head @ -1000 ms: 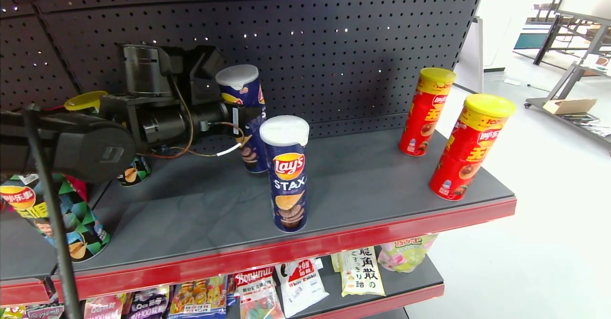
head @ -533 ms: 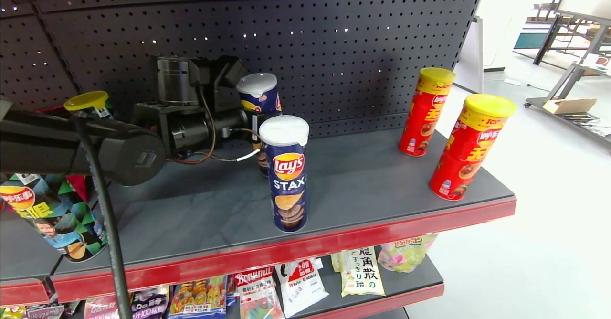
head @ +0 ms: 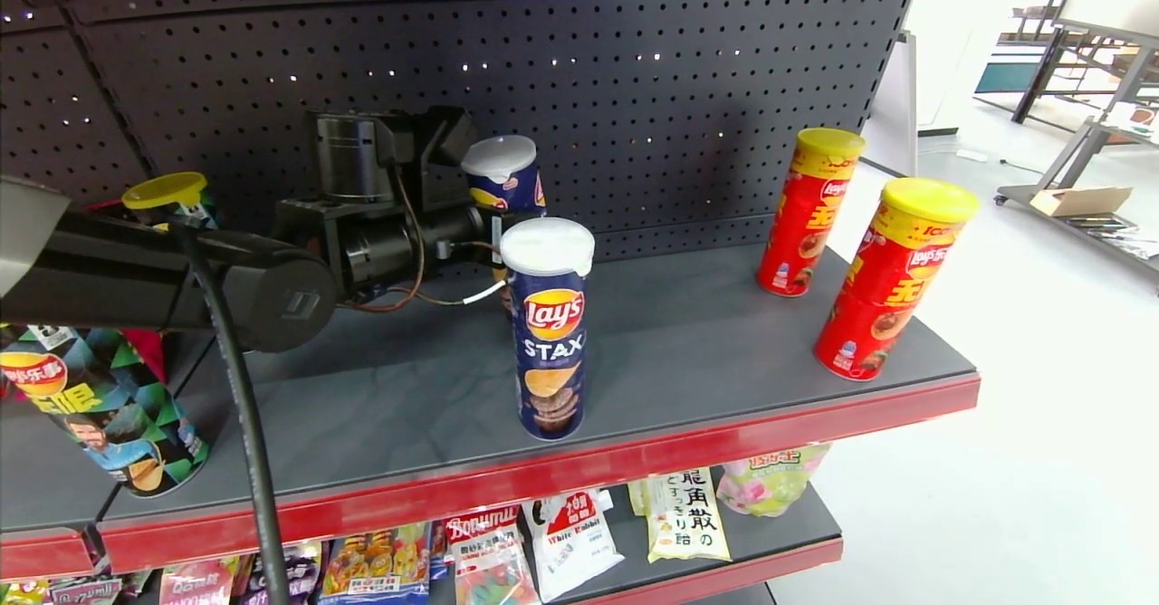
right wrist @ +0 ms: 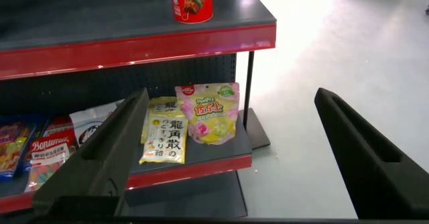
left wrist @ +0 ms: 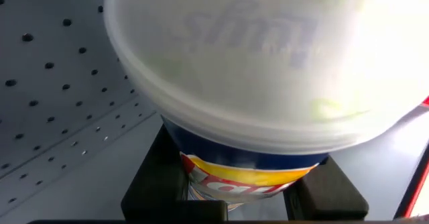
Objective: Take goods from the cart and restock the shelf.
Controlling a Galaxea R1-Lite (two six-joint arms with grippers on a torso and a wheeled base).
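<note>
My left gripper [head: 496,223] is shut on a blue chip can with a white lid [head: 503,173] near the pegboard at the back of the grey shelf [head: 706,351]. In the left wrist view the black fingers [left wrist: 157,184] press on both sides of the held can [left wrist: 248,174]. A second blue can [head: 550,333] stands directly in front of it by the shelf's red edge and hides its lower part. Low beside the shelving, my right gripper [right wrist: 234,150] is open with nothing in it.
Two red cans with yellow lids [head: 808,211] [head: 892,274] stand at the shelf's right end. A multicoloured can [head: 109,406] stands front left, and a yellow-lidded can [head: 165,190] behind my left arm. Snack bags [right wrist: 206,110] lie on the lower shelf.
My left arm has carried the held blue can to the right, until it is behind the front blue can. The front can's top has shifted slightly to the right.
</note>
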